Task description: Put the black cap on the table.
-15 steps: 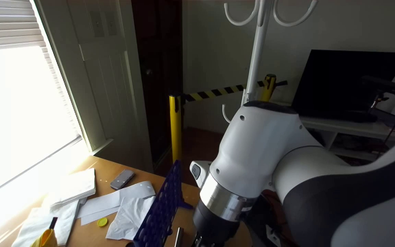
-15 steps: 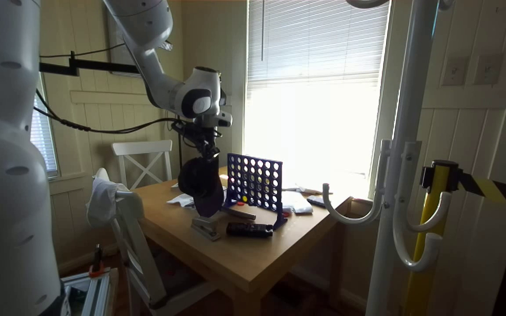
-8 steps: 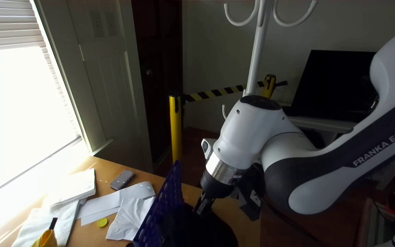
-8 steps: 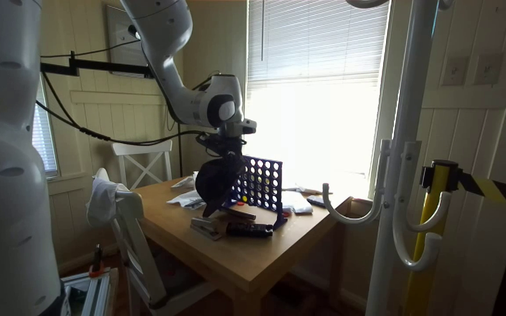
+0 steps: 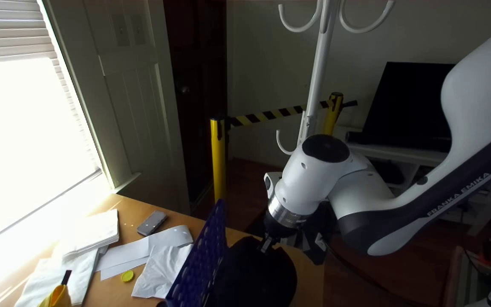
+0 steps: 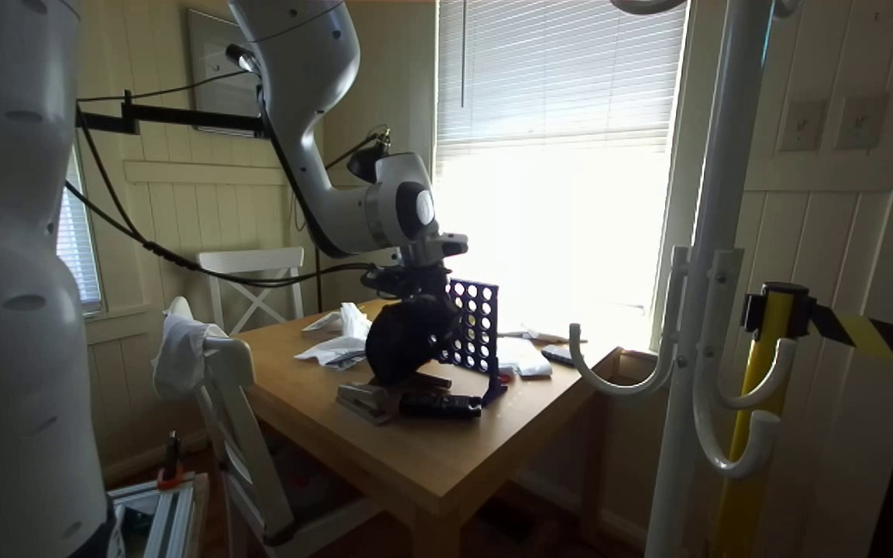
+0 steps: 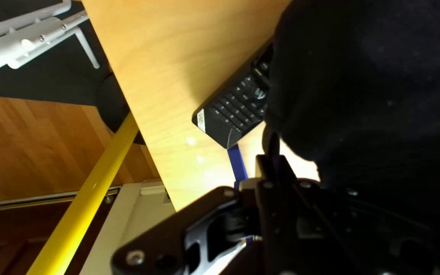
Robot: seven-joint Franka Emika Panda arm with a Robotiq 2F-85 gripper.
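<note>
Homelike place: window blind [image 6: 559,74], white chairs [image 6: 231,363], coat rack [image 6: 701,287], panelled wall [image 6: 206,209]

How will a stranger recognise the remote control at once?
In an exterior view, find the wooden table, then the blue rack upon it. In front, beside the pale stapler, lies the remote control. Unlike both, it is black with rows of buttons.
</note>
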